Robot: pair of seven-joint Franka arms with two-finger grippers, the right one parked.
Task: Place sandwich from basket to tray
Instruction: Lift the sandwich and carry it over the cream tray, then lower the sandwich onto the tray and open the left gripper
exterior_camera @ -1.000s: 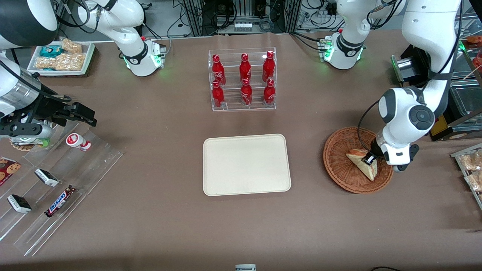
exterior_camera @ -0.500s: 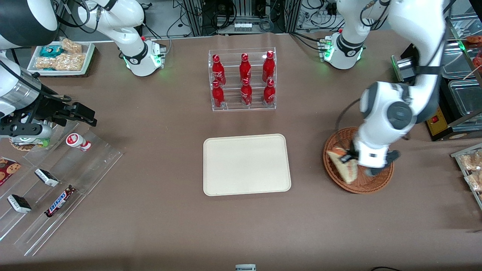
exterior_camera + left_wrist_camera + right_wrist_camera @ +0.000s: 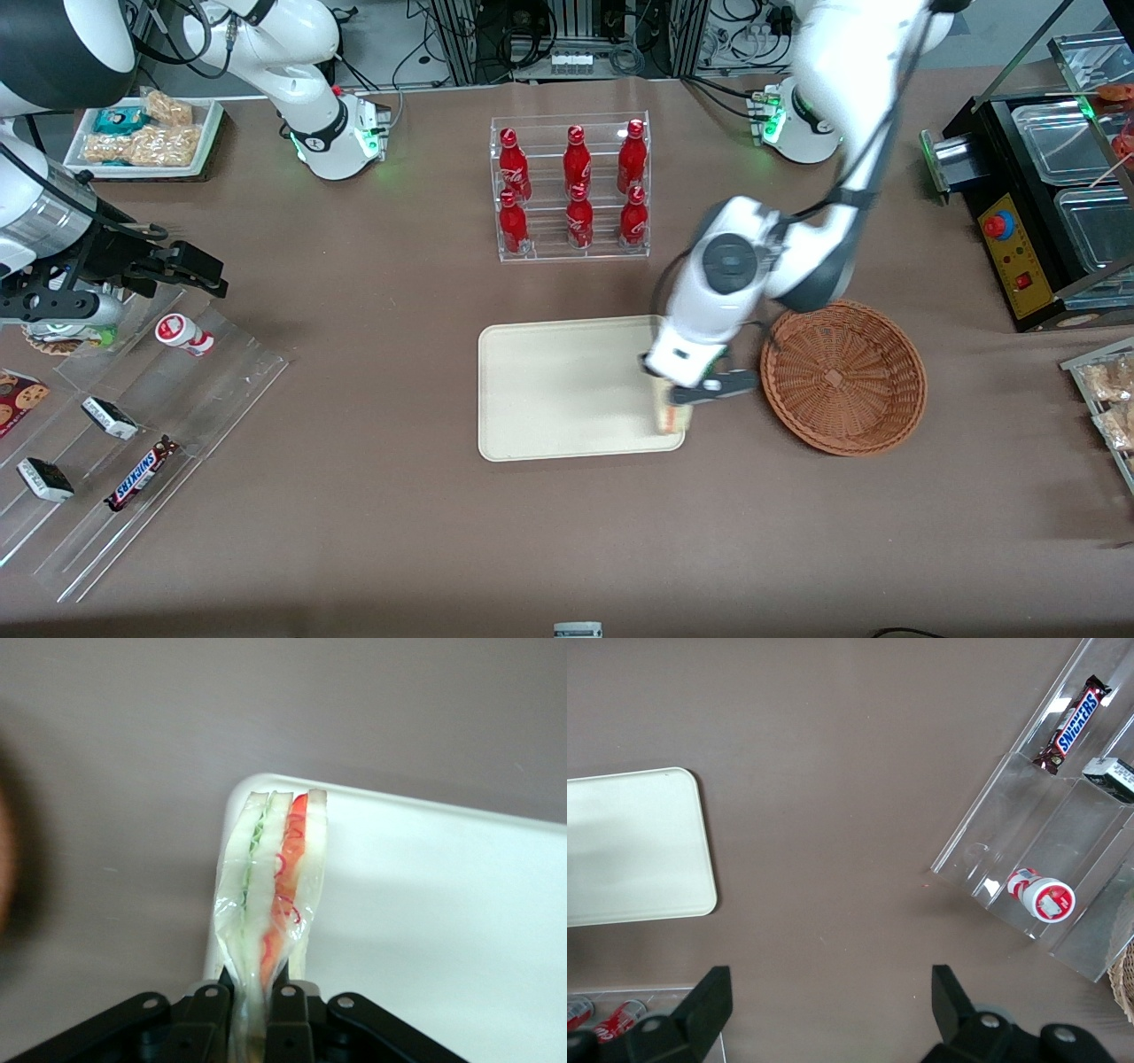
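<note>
The left gripper (image 3: 675, 400), jaws pinching the wrapped sandwich (image 3: 270, 895) edge-up, holds it above the tray (image 3: 567, 390) corner nearest the empty basket (image 3: 842, 376), still carrying it inward.

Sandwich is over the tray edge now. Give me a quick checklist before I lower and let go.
1. Grip: gripper shut on the sandwich, held by its wrapped end: ok.
2. Basket holds nothing: ok.
3. Position: sandwich hangs over the tray corner nearest the basket, right at the rim: not ok, shift it inward.
4. Landing area: tray surface bare: ok.
5. Height above the tray: cannot tell.
6. Bottle rack well away from the arm's path: ok.
</note>
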